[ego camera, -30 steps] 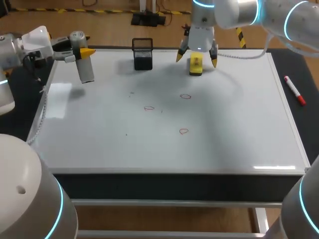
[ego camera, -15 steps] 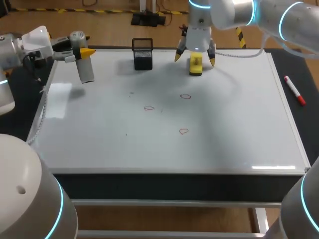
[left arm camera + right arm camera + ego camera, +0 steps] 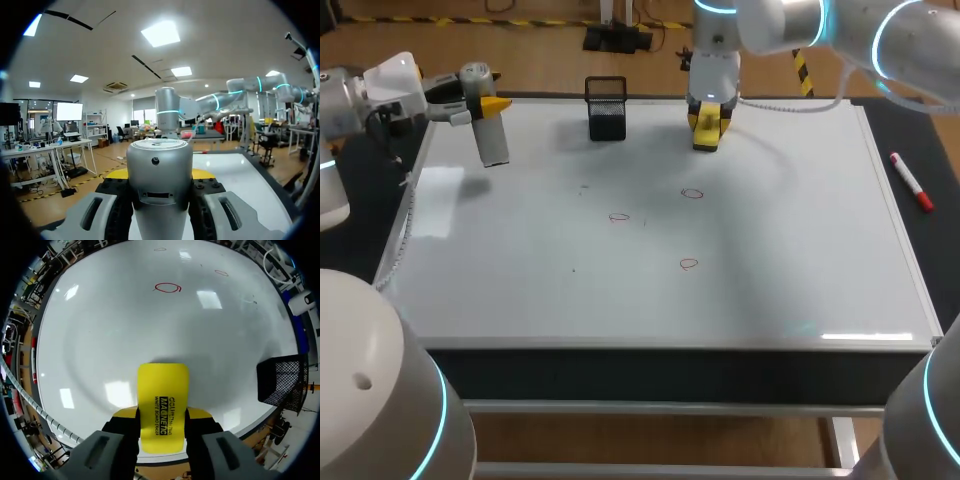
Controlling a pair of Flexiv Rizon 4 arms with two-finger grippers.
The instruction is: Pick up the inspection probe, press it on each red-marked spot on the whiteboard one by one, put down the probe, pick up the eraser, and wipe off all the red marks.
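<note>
The right claw (image 3: 708,118) is hanging over the far edge of the whiteboard (image 3: 800,240), right at the yellow eraser (image 3: 708,132); from its own wrist camera the right claw (image 3: 162,426) is narrowed down onto the eraser (image 3: 163,405), one finger pressing each long side, so I'm calling that a pinch; the eraser looks to be sitting on the board rather than lifted, though that's hard to be sure of.

Over at the far left corner the left claw (image 3: 480,103) is gripping the grey probe (image 3: 490,135), holding it in the air over the board; its wrist camera is showing the probe (image 3: 159,170) clamped between both fingers, so the probe isn't set down yet.

All three red marks (image 3: 692,194) (image 3: 619,216) (image 3: 689,264) are showing in the middle of the board, none wiped; the nearest one (image 3: 168,287) is lying ahead of the eraser; a black mesh basket (image 3: 607,108) is standing just beside it.

So, as I'm judging it: whether the probing is finished can't be told from here; the eraser pickup is under way; the lifting and all the wiping are left.
</note>
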